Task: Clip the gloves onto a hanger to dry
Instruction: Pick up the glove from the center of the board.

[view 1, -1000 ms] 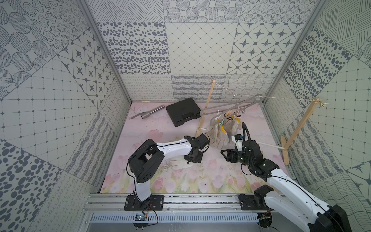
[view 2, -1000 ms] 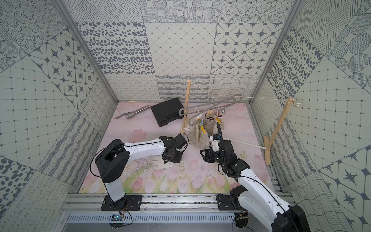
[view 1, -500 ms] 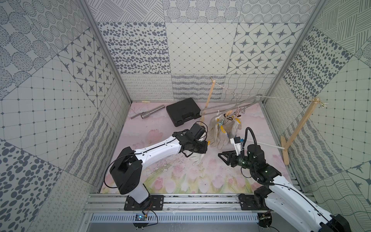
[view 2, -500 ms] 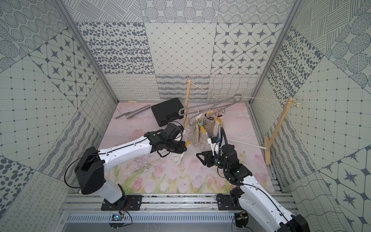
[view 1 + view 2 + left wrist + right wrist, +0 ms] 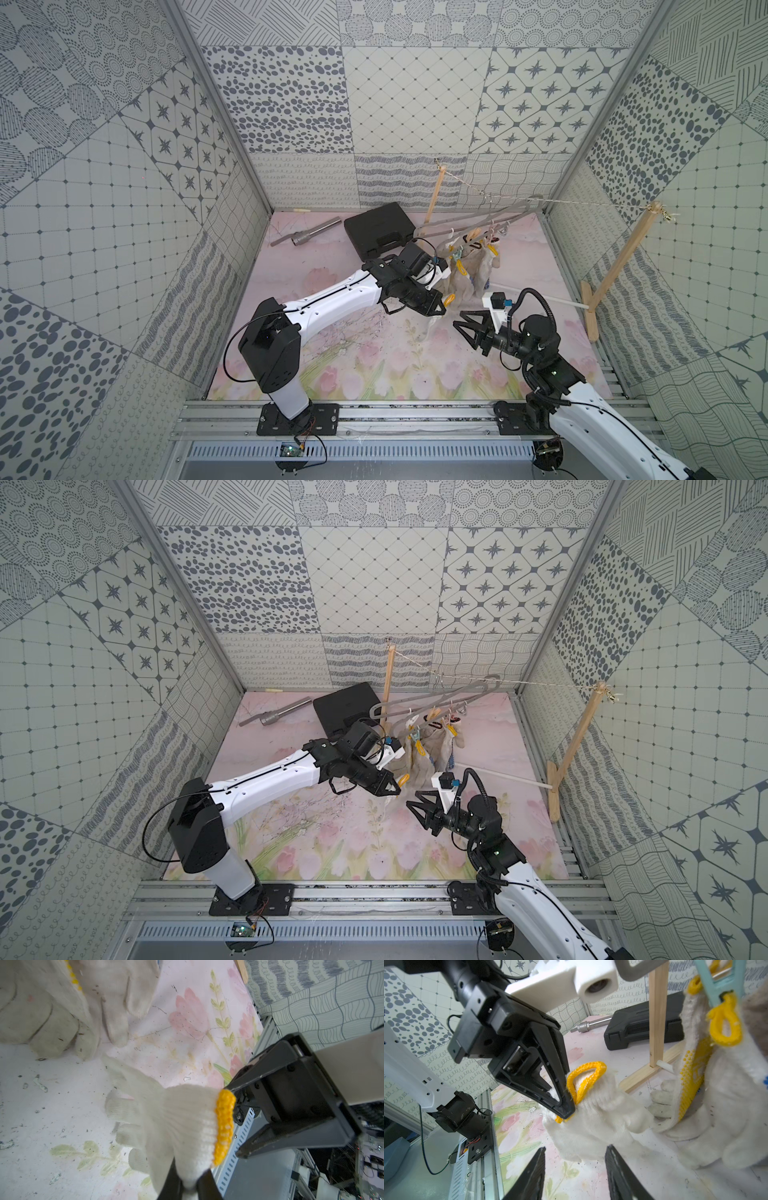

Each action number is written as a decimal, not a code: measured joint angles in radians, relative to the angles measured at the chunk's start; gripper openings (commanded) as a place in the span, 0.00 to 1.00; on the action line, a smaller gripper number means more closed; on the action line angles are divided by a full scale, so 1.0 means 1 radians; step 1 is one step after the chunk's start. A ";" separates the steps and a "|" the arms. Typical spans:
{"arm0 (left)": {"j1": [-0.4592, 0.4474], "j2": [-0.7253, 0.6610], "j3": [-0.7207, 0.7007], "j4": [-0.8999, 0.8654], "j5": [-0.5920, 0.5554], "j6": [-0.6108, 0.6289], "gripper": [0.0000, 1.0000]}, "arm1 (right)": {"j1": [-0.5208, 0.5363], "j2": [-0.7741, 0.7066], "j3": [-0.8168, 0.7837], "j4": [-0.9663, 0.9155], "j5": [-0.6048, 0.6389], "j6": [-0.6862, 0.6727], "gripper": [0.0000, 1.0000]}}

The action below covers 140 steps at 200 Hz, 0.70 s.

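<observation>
Left gripper [image 5: 439,306] is clamped tight on the yellow-edged cuff of a cream glove [image 5: 593,1124], which hangs down from it over the floral mat [image 5: 332,365]. Right gripper [image 5: 468,337] sits just beside that glove with its jaws apart and nothing in them. Right behind the two, the other gloves [image 5: 471,272] hang pegged to the grey hanger [image 5: 624,971], up on the string [image 5: 582,202] between the wooden posts [image 5: 434,195].

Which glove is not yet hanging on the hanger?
The clean white glove with the yellow cuff, pinched at that cuff by the left gripper; the other gloves hang from pegs on the grey hanger.
</observation>
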 measured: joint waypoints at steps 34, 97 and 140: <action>0.027 0.008 -0.011 -0.101 0.166 0.121 0.00 | 0.019 0.051 0.000 0.093 -0.034 -0.118 0.54; 0.014 0.008 -0.017 -0.267 0.331 0.309 0.05 | 0.030 0.110 0.013 0.137 -0.119 -0.257 0.54; -0.006 0.008 -0.017 -0.323 0.366 0.370 0.05 | 0.053 0.096 0.028 0.137 -0.205 -0.293 0.45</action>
